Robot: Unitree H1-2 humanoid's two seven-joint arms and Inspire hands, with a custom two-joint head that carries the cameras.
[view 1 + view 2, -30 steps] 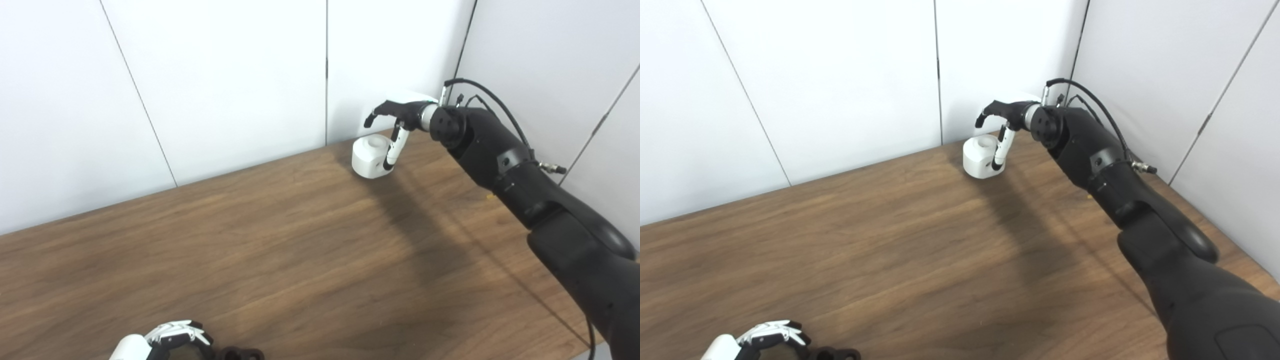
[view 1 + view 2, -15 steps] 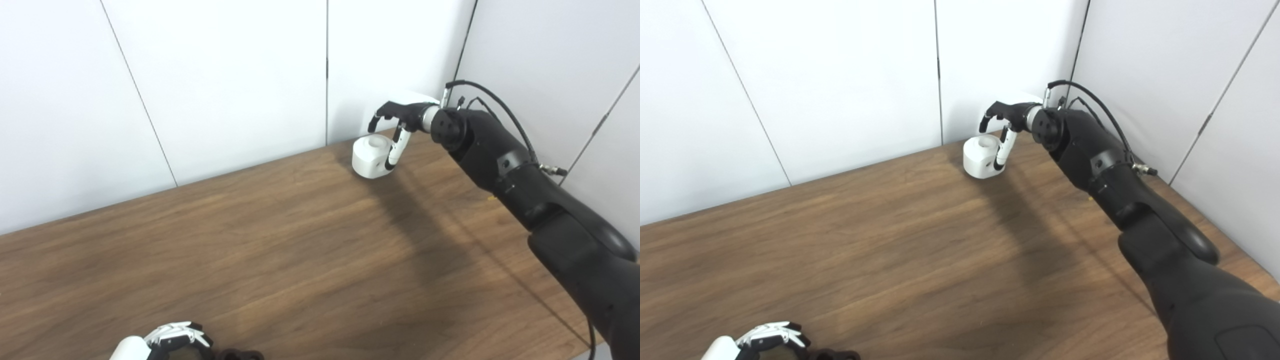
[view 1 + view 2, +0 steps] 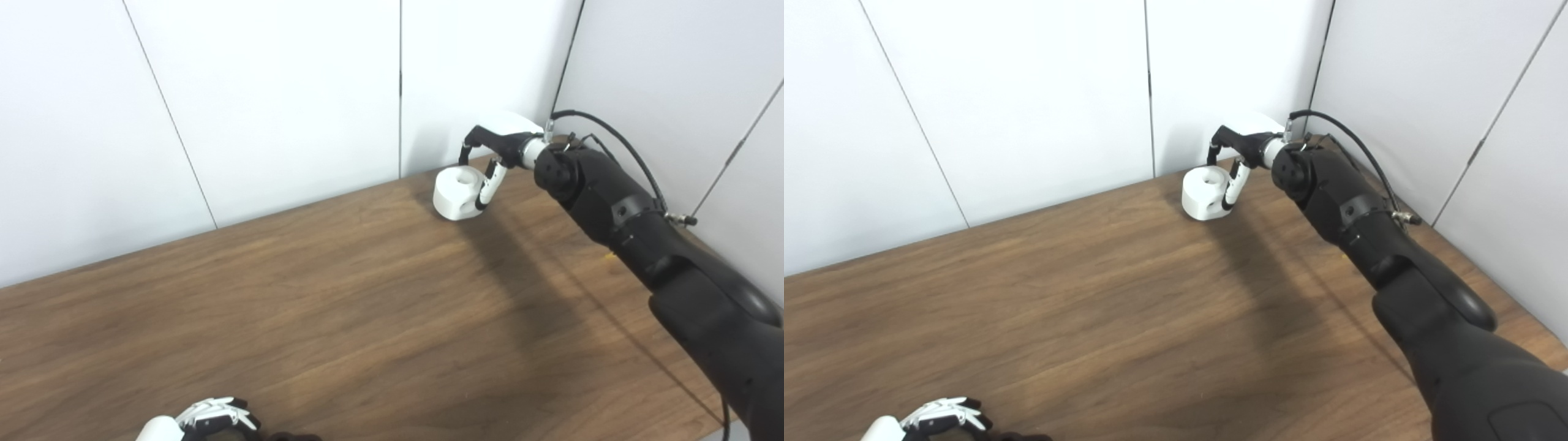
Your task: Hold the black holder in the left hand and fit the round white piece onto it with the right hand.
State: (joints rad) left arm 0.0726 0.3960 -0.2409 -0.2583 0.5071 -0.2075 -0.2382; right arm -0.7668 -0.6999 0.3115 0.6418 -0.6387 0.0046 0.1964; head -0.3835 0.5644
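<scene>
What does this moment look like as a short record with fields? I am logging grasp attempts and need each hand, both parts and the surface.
right hand: at the far edge of the table, fingers curled over and around the round white piece, thumb against its right side
round white piece: near the wall, tilted, hole in its top face
left hand: at the bottom edge, mostly cut off
black holder: only a sliver shows beside the left hand; grip cannot be confirmed
table: brown wood
fitting: not yet done

Round white piece; dark brown wood-grain tabletop; black right arm; white wall panels.
</scene>
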